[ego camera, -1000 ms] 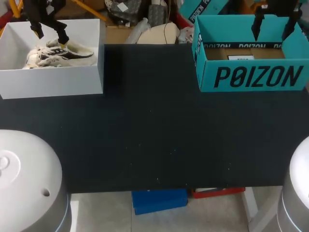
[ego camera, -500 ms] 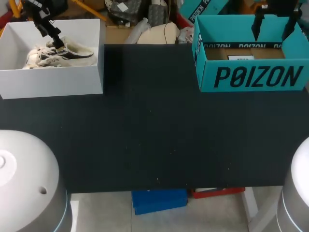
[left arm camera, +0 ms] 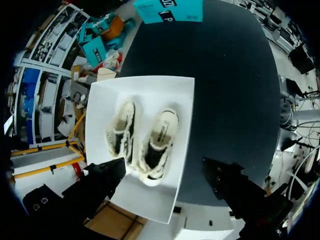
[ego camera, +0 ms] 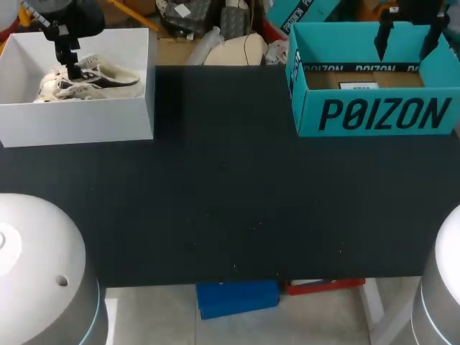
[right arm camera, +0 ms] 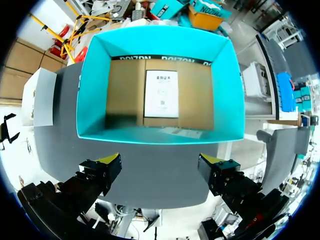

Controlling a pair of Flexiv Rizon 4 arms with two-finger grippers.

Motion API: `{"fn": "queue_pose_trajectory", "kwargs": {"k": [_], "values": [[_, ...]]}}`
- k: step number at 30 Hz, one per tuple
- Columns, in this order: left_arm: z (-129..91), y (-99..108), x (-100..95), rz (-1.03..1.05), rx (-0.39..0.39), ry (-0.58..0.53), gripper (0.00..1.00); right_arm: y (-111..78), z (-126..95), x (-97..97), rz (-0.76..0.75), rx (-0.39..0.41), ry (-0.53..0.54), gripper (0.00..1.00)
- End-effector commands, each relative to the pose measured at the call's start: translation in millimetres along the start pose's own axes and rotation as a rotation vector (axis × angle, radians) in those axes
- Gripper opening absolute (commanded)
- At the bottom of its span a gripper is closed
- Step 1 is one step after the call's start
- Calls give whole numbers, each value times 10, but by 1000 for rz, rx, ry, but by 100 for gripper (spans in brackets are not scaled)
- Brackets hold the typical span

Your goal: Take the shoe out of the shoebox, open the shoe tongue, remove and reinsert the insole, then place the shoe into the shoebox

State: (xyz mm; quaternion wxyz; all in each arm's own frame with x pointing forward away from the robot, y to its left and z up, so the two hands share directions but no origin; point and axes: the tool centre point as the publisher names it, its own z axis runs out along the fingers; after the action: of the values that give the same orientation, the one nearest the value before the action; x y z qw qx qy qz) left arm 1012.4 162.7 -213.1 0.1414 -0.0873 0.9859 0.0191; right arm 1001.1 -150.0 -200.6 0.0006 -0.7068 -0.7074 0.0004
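Scanning the counter point(ego camera: 230, 201): teal box point(ego camera: 374, 115) far right, my right gripper point(right arm camera: 159, 160) spread above it; white shoebox point(ego camera: 79, 122) far left holds both shoes point(ego camera: 93, 80); my left gripper point(ego camera: 72, 70), spread, has swivelled above them, probably lining up the pickup.

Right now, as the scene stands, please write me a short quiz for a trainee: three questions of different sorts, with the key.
1. True or false: the white shoebox holds two shoes.
2. Which box does the right hand hang over? A) the teal box B) the white shoebox
3. Fill in: the fingers of the left hand are ____ (open or shut).
Key: 1 true; 2 A; 3 open.
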Motion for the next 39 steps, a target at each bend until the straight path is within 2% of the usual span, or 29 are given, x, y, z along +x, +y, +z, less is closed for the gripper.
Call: {"fn": "queue_pose_trajectory", "kwargs": {"k": [1,2,3,4,5,7,9,11,12,14,15,16,17,25,27,28,30,35,37,39], "values": [[85,128,-48,20,26,10,100,-2,-4,1,1,0,0,100],[104,164,-99,13,45,29,94,-2,-4,1,1,0,0,100],[127,200,-151,11,36,23,76,-2,-4,1,1,0,0,100],[153,229,-191,21,17,3,53,-2,-4,1,1,0,0,100],[186,256,-231,25,23,11,50,-2,-4,1,1,0,0,100],[261,315,-301,16,40,35,61,-2,-4,1,1,0,0,100],[356,357,-353,15,28,34,56,-2,-4,1,1,0,0,100],[446,390,-395,16,45,78,53,-2,-4,1,1,0,0,100],[502,404,-411,20,22,68,49,-2,-4,1,1,0,0,100],[582,403,-411,31,16,88,50,-2,-4,1,1,0,0,100],[635,405,-417,35,12,88,63,-2,-4,1,1,0,0,100],[709,413,-434,46,1,88,71,-2,-4,1,1,0,0,100],[765,413,-439,49,2,92,74,-2,-4,1,1,0,0,100],[1149,379,-468,65,-12,114,80,-2,-4,1,1,0,0,100],[1251,388,-486,45,8,142,76,-2,-4,1,1,0,0,100],[1291,391,-490,48,-12,132,73,-2,-4,1,1,0,0,100],[1366,388,-504,47,11,143,49,-2,-4,1,1,0,0,100],[1531,355,-573,62,-1,146,43,-2,-4,1,1,0,0,100],[1579,332,-607,63,6,152,36,-2,-4,1,1,0,0,100],[1613,290,-626,73,0,148,36,-2,-4,1,1,0,0,100]]}}
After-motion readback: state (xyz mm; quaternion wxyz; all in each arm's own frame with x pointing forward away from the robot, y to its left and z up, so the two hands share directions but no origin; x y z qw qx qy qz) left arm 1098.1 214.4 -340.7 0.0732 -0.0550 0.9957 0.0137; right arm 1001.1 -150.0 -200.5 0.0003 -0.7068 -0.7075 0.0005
